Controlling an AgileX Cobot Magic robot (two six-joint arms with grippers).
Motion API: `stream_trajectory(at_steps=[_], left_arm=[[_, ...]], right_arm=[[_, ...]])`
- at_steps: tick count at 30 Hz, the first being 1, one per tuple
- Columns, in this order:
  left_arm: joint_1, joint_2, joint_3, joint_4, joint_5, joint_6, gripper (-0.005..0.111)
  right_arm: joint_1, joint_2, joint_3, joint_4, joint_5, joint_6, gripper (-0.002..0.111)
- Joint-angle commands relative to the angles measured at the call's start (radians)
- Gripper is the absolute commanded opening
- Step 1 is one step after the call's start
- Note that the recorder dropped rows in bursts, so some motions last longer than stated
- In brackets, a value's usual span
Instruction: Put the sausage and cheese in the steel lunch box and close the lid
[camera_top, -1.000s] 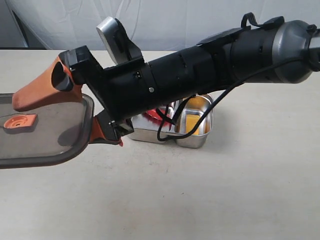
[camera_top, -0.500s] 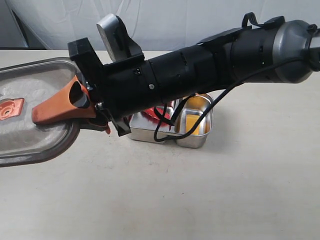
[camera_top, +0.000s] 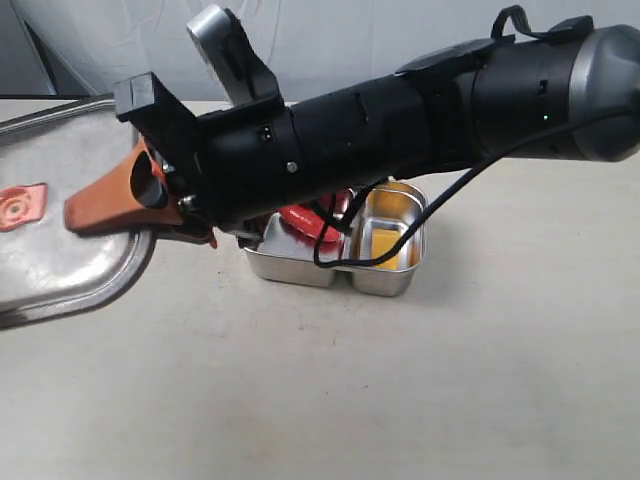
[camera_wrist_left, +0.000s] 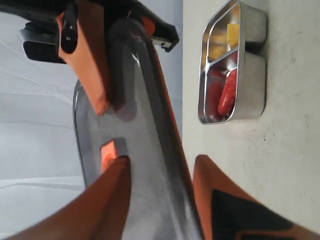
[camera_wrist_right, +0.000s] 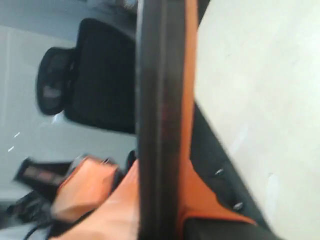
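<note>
Right fingers (camera_top: 105, 208) clamp the lid (camera_top: 60, 260) rim — left fingers (camera_wrist_left: 107, 200) seem apart around it; closing step: next, level it over the box (camera_top: 380, 282).

Left gripper (camera_wrist_left: 160, 165) straddles the lid (camera_wrist_left: 140, 130), fingers spread on either side; I can't tell if they touch it. At the lid's far end I see the right gripper (camera_wrist_left: 125, 65) clamped on the rim. Orange valve tab (camera_wrist_left: 111, 155) sits just beside one of my fingers. Steel lunch box (camera_wrist_left: 252, 85) stands uncovered on the table (camera_wrist_left: 290, 165), with the sausage (camera_wrist_left: 227, 92) in the larger compartment and the cheese (camera_wrist_left: 233, 32) in the smaller.
</note>
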Motion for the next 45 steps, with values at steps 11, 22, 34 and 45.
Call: stream_trajectory(at_steps=[11, 22, 34, 45], left_arm=[[-0.007, -0.007, -0.001, -0.04, -0.014, -0.017, 0.052], [-0.007, -0.053, -0.001, 0.084, -0.053, -0.201, 0.052], [-0.007, -0.053, -0.001, 0.093, -0.059, -0.211, 0.052], [-0.007, -0.053, -0.001, 0.096, -0.059, -0.211, 0.05]], right_arm=[[-0.007, -0.069, 0.055, 0.047, -0.477, -0.03, -0.001], [-0.261, -0.152, 0.275, 0.098, -0.393, -0.087, -0.001], [-0.48, -0.074, 0.293, 0.043, -0.014, -0.109, -0.001], [-0.51, 0.024, 0.293, 0.006, -0.003, -0.168, -0.001]])
